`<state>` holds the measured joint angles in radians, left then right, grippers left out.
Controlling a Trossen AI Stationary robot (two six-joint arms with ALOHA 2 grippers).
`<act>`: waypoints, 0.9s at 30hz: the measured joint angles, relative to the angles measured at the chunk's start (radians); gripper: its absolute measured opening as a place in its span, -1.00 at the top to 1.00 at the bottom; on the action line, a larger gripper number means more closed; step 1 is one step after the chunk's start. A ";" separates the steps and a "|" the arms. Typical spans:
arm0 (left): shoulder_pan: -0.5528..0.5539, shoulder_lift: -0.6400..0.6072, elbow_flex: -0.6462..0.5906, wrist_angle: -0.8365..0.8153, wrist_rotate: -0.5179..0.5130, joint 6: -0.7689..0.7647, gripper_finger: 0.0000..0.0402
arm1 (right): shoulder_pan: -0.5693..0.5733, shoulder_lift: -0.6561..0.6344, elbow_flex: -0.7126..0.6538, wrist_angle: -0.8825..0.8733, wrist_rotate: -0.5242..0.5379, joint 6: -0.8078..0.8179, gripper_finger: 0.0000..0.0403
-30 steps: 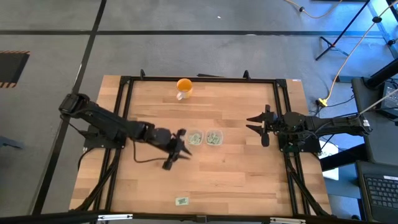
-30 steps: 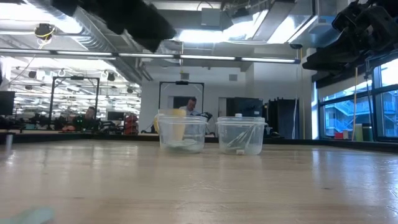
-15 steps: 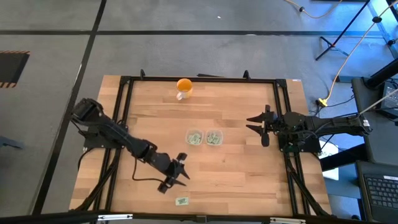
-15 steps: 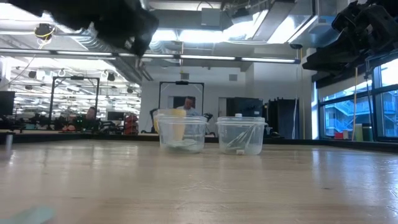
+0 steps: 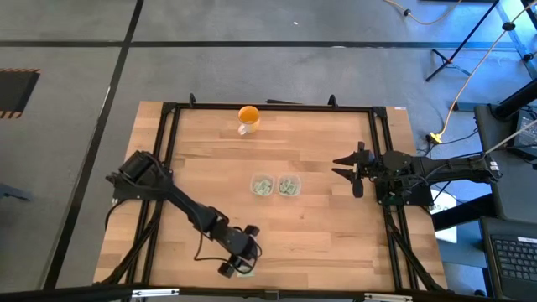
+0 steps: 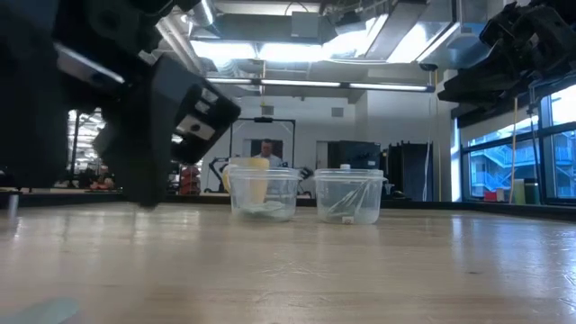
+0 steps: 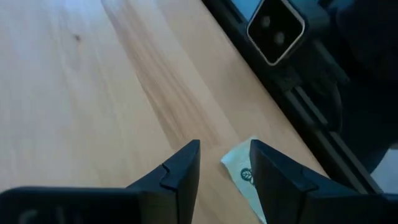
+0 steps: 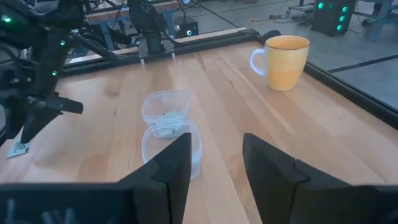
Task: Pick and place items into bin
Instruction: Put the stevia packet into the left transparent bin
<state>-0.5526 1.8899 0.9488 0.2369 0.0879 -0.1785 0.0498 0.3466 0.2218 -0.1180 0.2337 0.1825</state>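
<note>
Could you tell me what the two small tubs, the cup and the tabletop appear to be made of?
The two tubs look like thin clear plastic: the room shows through their walls in the low view. The cup appears to be glazed ceramic, orange with a soft sheen, though coated metal cannot be ruled out. The tabletop looks like pale wood planks with visible grain and a smooth finish.

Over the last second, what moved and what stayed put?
The left claw swung from beside the two clear bins toward the table's near edge and now sits open over the lone packet there, not gripping it. The right claw, the bins and the orange mug did not move.
</note>
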 joint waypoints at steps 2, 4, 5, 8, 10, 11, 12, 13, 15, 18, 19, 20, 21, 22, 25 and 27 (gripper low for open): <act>-0.006 0.012 0.014 -0.016 -0.003 -0.002 0.34 | 0.000 0.000 0.000 -0.001 0.000 0.000 0.27; -0.011 0.031 0.035 -0.010 -0.004 -0.003 0.35 | 0.000 0.000 0.000 -0.006 0.000 0.000 0.27; -0.012 0.038 0.043 -0.012 -0.004 -0.008 0.36 | 0.000 0.000 0.000 -0.007 0.000 0.000 0.27; -0.012 0.067 0.065 -0.016 -0.003 -0.017 0.36 | 0.000 0.000 0.000 -0.009 0.000 0.000 0.27; -0.012 0.086 0.072 -0.026 -0.004 -0.017 0.36 | 0.000 0.000 0.000 -0.016 -0.001 0.001 0.27; -0.012 0.092 0.072 -0.033 -0.004 -0.016 0.37 | 0.000 0.000 0.000 -0.021 -0.001 0.003 0.27; -0.012 0.097 0.072 -0.037 -0.004 -0.012 0.37 | 0.000 0.000 0.000 -0.022 -0.001 0.004 0.27; -0.012 0.101 0.072 -0.033 -0.004 -0.008 0.37 | 0.000 0.000 0.000 -0.025 -0.001 0.004 0.27; -0.016 0.104 0.073 -0.034 -0.006 0.011 0.37 | 0.000 0.000 0.000 -0.027 -0.001 0.004 0.27; -0.027 0.104 0.076 -0.068 -0.032 0.048 0.37 | 0.000 0.000 0.000 -0.026 -0.001 0.003 0.27; -0.032 0.103 0.077 -0.079 -0.046 0.059 0.38 | 0.000 0.000 0.000 -0.026 -0.001 0.001 0.27; -0.037 0.102 0.078 -0.089 -0.056 0.080 0.39 | 0.000 0.000 0.000 -0.026 -0.001 0.001 0.27; -0.041 0.101 0.078 -0.097 -0.060 0.102 0.41 | 0.000 0.000 0.000 -0.026 -0.001 0.001 0.27; -0.044 0.101 0.077 -0.104 -0.063 0.116 0.42 | 0.000 0.000 0.000 -0.026 -0.001 0.001 0.27; -0.050 0.101 0.077 -0.118 -0.065 0.127 0.47 | 0.000 0.000 0.000 -0.026 -0.001 0.009 0.27; -0.051 0.101 0.077 -0.125 -0.058 0.125 0.49 | 0.000 0.000 0.000 -0.026 -0.001 0.023 0.27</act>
<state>-0.6035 1.9907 1.0258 0.1117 0.0300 -0.0539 0.0499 0.3462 0.2218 -0.1436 0.2324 0.2054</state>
